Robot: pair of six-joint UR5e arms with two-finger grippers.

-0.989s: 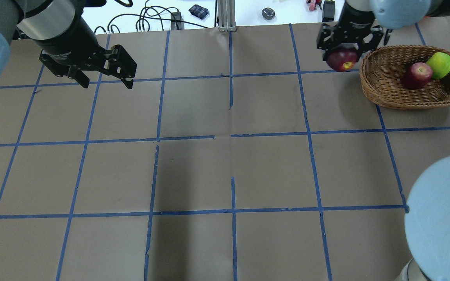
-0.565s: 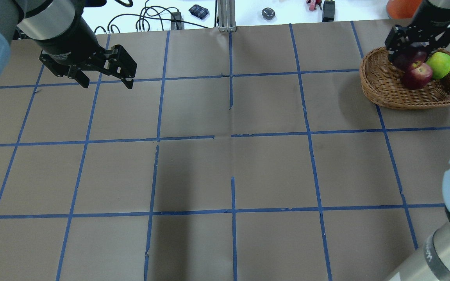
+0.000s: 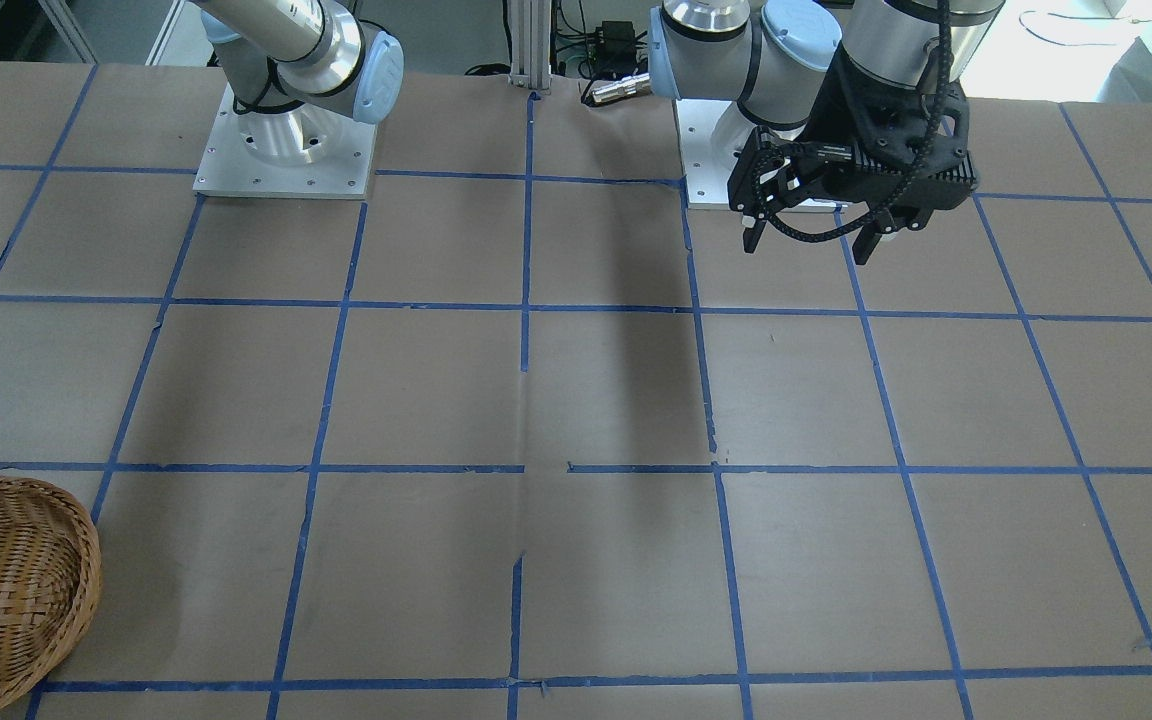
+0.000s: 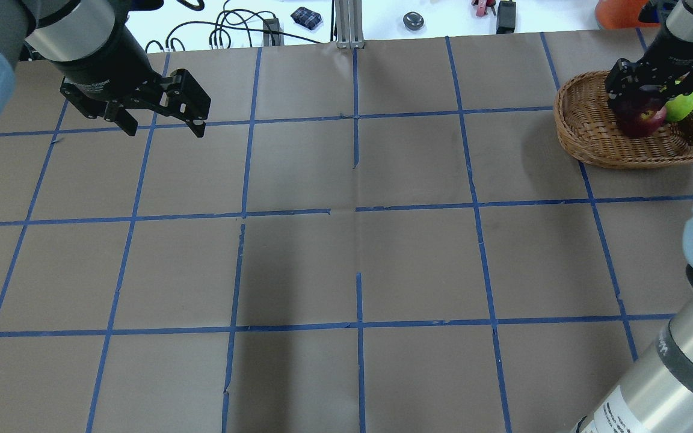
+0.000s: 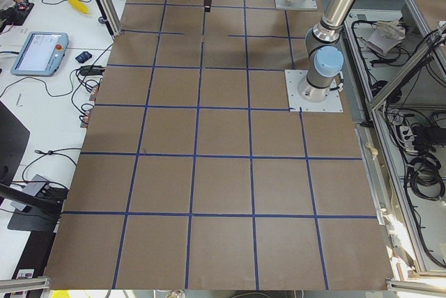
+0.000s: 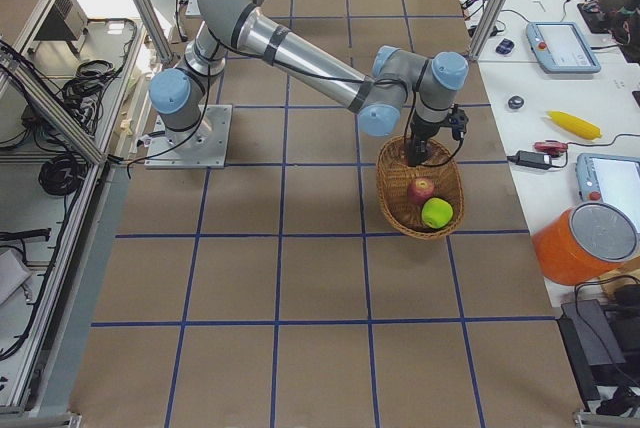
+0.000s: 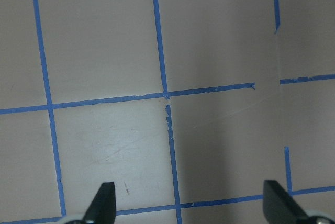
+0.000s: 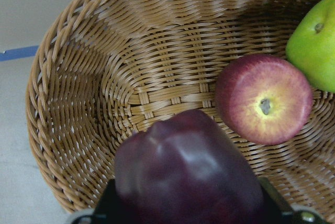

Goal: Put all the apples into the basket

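The wicker basket (image 4: 581,144) stands at the table's far right. A yellow-green apple (image 8: 314,51) and a red apple with a yellowish stem end (image 8: 264,98) lie in it side by side; both also show in the overhead view, green (image 4: 681,105) and red (image 4: 647,117). My right gripper (image 4: 644,99) is shut on the dark maroon apple (image 8: 188,171) and holds it over the basket, at about rim height and beside the red apple. My left gripper (image 4: 166,129) hangs open and empty over the far left of the table; its fingertips (image 7: 107,203) frame bare paper.
The table is brown paper with a blue tape grid. My right arm's forearm (image 4: 671,373) fills the near right corner of the overhead view. Cables and small items lie beyond the far edge, and an orange container (image 4: 614,15) stands behind the basket.
My right gripper has carried the maroon apple rightward from beside the basket to over it, then lowered it to about rim height. The left arm has not moved.
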